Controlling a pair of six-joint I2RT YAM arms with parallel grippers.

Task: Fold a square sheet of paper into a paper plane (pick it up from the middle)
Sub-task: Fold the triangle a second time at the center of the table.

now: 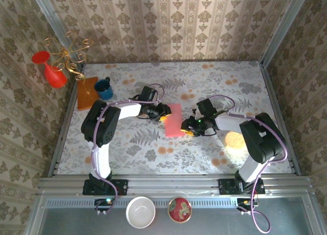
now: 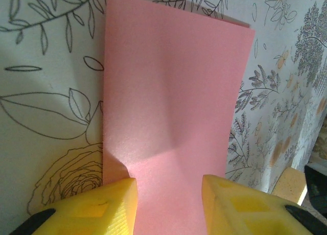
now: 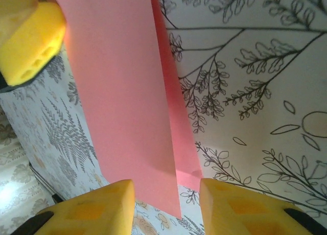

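Item: square sheet of paper [image 1: 174, 120], salmon-pink and matte, lying doubled into a rectangle with its long sides running near to far. Two layers show along one long edge in the right wrist view.
Location: middle of the surface [image 1: 219, 84], well apart from every edge.
Left pincer [image 1: 163, 114]: at the sheet's left long edge. Its jaws are partly open and its yellow fingertips [image 2: 104, 207] sit on or just over the paper, which runs flat between them. Nothing is clamped.
Right pincer [image 1: 189, 128]: at the sheet's near right corner. Its jaws are partly open with that corner in the gap between them. I can see no grip on it.
Handling, as judged: very light, thin and limp. It is likely to sag if held at one point, to slide on the smooth patterned surface, and to keep any stray crease.
Where to hold, as judged: at an edge or corner where a layer stands slightly proud, one pincer pinning while the other lifts. The flat middle offers little to pinch.
Also present: blue mug [image 1: 104, 89] and orange-brown board [image 1: 86, 93] at the far left corner. A red vase [image 1: 53, 74] and gilt wire stand [image 1: 66, 53] are beyond that corner. A white bowl [image 1: 140, 212] and patterned bowl [image 1: 180, 209] sit past the near edge.
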